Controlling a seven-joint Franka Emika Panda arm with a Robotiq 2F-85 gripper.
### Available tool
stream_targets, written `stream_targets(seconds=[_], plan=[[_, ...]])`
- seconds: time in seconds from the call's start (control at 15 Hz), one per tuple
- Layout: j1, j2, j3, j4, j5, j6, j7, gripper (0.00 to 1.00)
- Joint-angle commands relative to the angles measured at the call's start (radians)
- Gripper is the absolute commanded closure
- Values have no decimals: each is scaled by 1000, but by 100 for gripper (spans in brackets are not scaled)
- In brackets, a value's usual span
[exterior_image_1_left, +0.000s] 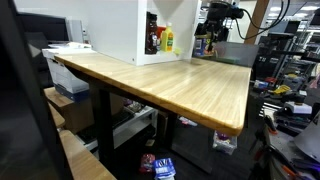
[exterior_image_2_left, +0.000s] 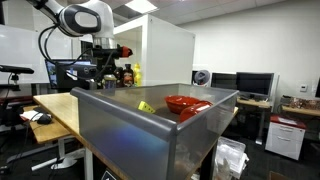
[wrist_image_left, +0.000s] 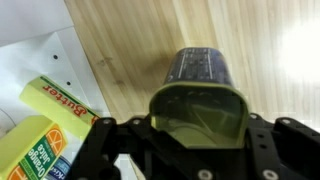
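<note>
Pincer (wrist_image_left: 198, 140) half-closed, gripping dark olive container (wrist_image_left: 200, 80), ctr-bottom of wrist view, above wood desk (wrist_image_left: 130, 40); butter box (wrist_image_left: 60, 100) at lower left. Grasp looks done, container not yet set down.

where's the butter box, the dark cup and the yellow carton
butter box (wrist_image_left: 62, 97), wrist view, its yellow top face
dark cup (wrist_image_left: 198, 110), wrist view, on its closed lid
yellow carton (wrist_image_left: 30, 150), wrist view, its label
</note>
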Motion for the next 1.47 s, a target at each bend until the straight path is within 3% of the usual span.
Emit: stream_targets(seconds=[0.0,0.4,0.6,1.0,1.4], plan=[[-20,-39,-4,-28,-1,48,-11,67],[-34,-42,-3,-13,-7,58,33,67],[-47,-43,18,8,-37,45,138,67],[-49,-57,79,110,-131,-85,385,67],[-20,-80,106,251,-147,-197,485,67]])
